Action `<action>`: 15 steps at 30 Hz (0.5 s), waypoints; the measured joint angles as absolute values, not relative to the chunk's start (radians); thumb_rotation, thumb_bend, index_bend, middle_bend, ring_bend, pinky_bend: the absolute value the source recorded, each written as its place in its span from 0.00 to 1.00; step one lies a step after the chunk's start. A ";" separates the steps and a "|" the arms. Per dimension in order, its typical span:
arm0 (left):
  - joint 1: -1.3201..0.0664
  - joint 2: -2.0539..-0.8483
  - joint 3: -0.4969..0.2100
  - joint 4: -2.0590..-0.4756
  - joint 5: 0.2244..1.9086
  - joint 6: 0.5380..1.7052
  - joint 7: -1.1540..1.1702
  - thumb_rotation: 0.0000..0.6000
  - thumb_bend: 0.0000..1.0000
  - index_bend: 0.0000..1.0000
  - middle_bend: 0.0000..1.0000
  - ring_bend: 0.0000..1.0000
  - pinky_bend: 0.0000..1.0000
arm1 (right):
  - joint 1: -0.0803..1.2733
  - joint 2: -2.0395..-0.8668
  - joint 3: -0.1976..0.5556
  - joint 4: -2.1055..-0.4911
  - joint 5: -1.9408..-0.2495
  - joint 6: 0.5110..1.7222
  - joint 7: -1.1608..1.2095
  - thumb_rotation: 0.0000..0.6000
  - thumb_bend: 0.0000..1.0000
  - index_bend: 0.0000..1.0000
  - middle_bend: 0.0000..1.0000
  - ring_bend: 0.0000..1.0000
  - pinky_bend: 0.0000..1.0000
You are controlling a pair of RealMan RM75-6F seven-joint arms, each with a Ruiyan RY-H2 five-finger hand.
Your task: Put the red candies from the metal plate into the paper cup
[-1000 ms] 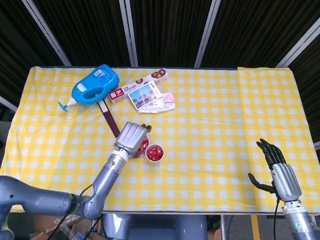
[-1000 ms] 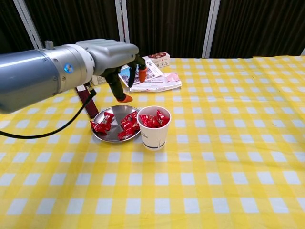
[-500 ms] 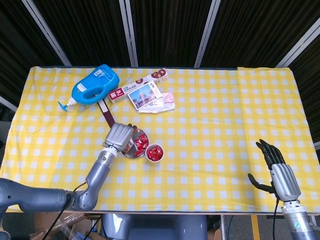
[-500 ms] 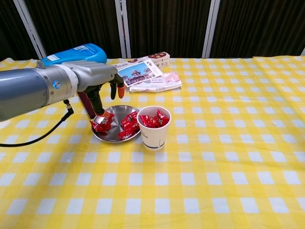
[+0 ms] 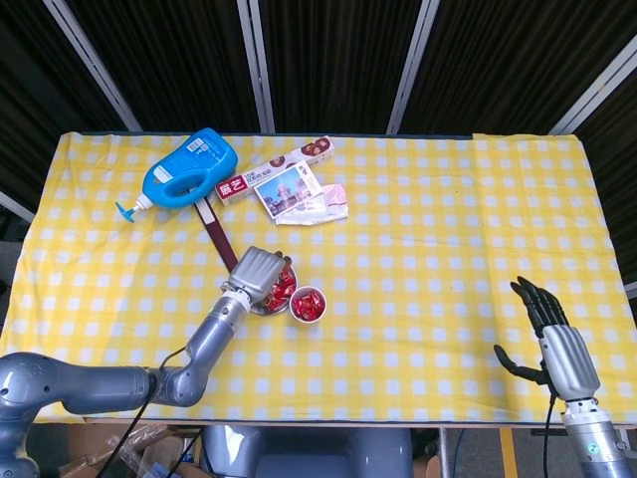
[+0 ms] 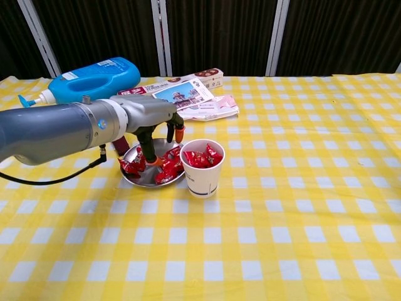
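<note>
Since half a second before, when it was off at the plate's left edge, the left hand [image 6: 152, 125] had slid right and dropped over the middle of the metal plate [image 6: 133, 175], fingertips [image 6: 151, 162] down among the red candies [image 6: 168, 168]. Looked like a fresh reach for the next piece, not a carry to the cup. Whether the fingers had already pinched a candy, cannot tell; wrappers and fingers overlapped in the chest view and the hand covered most of the plate in the head view. The paper cup [image 6: 203, 175] stood just right of the plate, touching or nearly so, with red candies already in it, so the task was partly done.

The right hand [image 5: 553, 342] sat well apart at the table's near right edge, empty, fingers spread.

Counts: one plate, one cup, roughly three or four candies on the plate (bunched, hard to split), about two or three showing in the cup. Behind: one blue bottle [image 6: 94, 77], one long box [image 5: 276, 168], one printed card [image 5: 287, 190] on a pink packet [image 6: 220, 106], and one dark flat stick [image 5: 221, 237] beside the plate.
</note>
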State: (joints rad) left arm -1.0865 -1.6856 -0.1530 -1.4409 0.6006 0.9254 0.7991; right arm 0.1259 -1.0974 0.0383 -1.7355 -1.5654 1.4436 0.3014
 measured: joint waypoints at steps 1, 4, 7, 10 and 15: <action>-1.089 -1.691 -0.152 -1.432 0.602 0.920 0.797 1.00 0.28 0.34 0.32 0.89 0.98 | 0.126 -1.097 0.039 -1.736 -1.565 1.444 0.303 1.00 0.39 0.00 0.00 0.00 0.00; -1.097 -1.707 -0.147 -1.408 0.605 0.908 0.794 1.00 0.28 0.35 0.32 0.89 0.98 | 0.126 -1.097 0.039 -1.736 -1.565 1.443 0.305 1.00 0.39 0.00 0.00 0.00 0.00; -1.102 -1.716 -0.145 -1.392 0.600 0.902 0.796 1.00 0.29 0.36 0.33 0.89 0.98 | 0.127 -1.096 0.039 -1.736 -1.565 1.442 0.306 1.00 0.39 0.00 0.00 0.00 0.00; -1.106 -1.725 -0.144 -1.376 0.590 0.895 0.794 1.00 0.29 0.38 0.35 0.89 0.98 | 0.127 -1.096 0.038 -1.736 -1.565 1.441 0.304 1.00 0.39 0.00 0.00 0.00 0.00; -1.107 -1.732 -0.133 -1.368 0.589 0.889 0.794 1.00 0.29 0.39 0.39 0.89 0.98 | 0.127 -1.097 0.039 -1.735 -1.563 1.441 0.304 1.00 0.39 0.00 0.00 0.00 0.00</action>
